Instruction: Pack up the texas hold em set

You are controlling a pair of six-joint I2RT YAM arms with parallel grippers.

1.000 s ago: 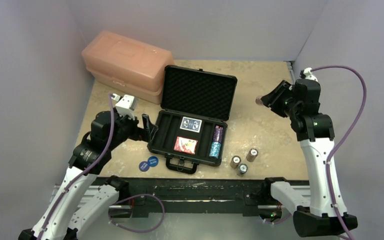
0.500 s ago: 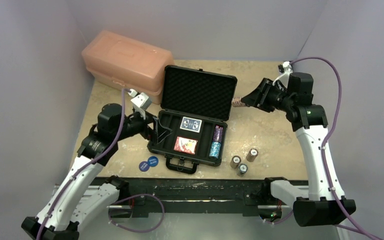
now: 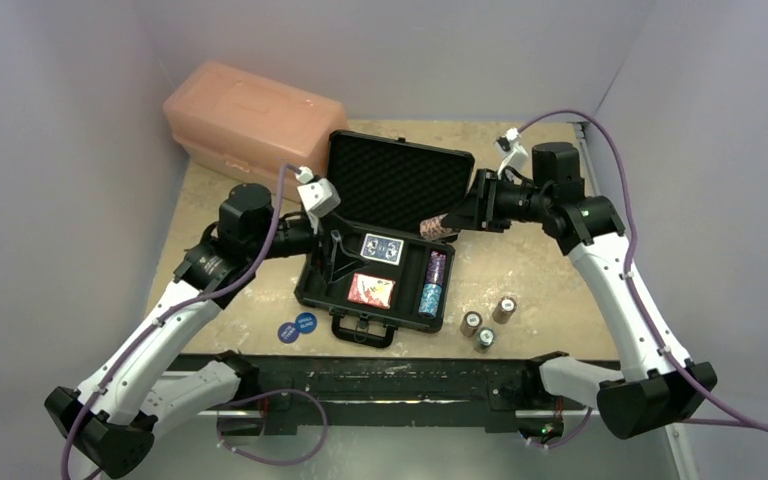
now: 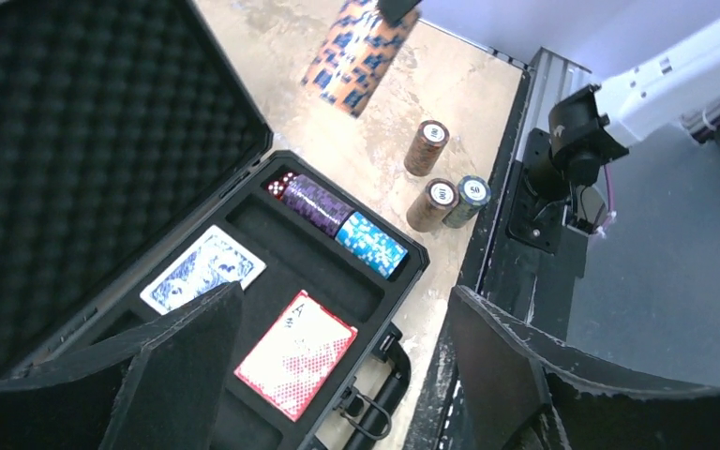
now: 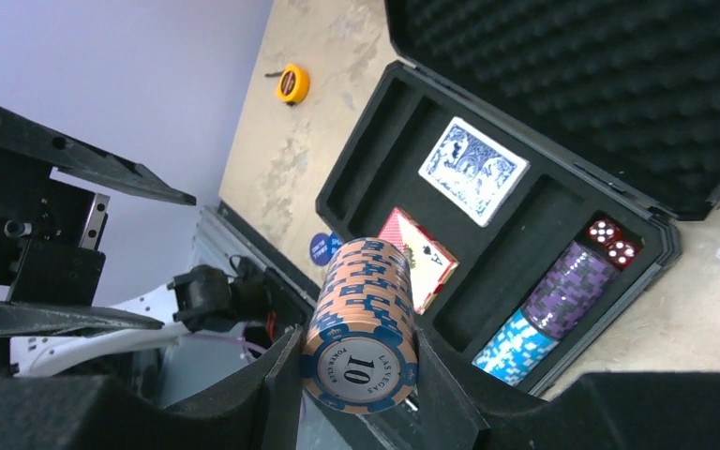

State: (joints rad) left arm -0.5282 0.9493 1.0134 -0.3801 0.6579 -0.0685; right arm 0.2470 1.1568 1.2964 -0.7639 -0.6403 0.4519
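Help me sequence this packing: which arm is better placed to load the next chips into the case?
Right. The right fingers clamp the orange-and-blue poker chip stack near the right end of the open black foam-lined case; the left fingers hang open and empty over its left end.

Six chip stacks [image 3: 471, 322], two decks [image 3: 381, 249], two discs [image 3: 305, 322]

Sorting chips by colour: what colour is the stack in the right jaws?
The chip stack is orange with dark-blue edge marks; clearest in the right wrist view.
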